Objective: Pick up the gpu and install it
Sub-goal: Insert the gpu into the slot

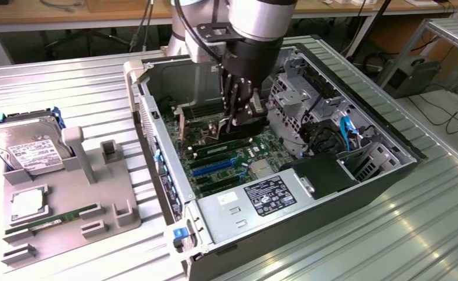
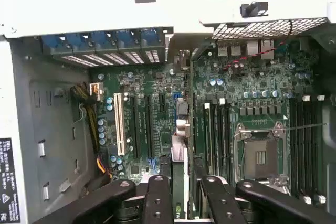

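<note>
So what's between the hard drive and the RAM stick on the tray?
A square silver chip on the grey tray, seen in the exterior view.

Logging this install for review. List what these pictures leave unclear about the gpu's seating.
Exterior view: the slot below the gpu is hidden by the card and the gripper holding it.
Wrist view: the gpu shows edge-on, so its face and seating cannot be told.
Wrist view: the fingers are cut off by the picture's edge.
Exterior view: the print on the label is too small.
</note>
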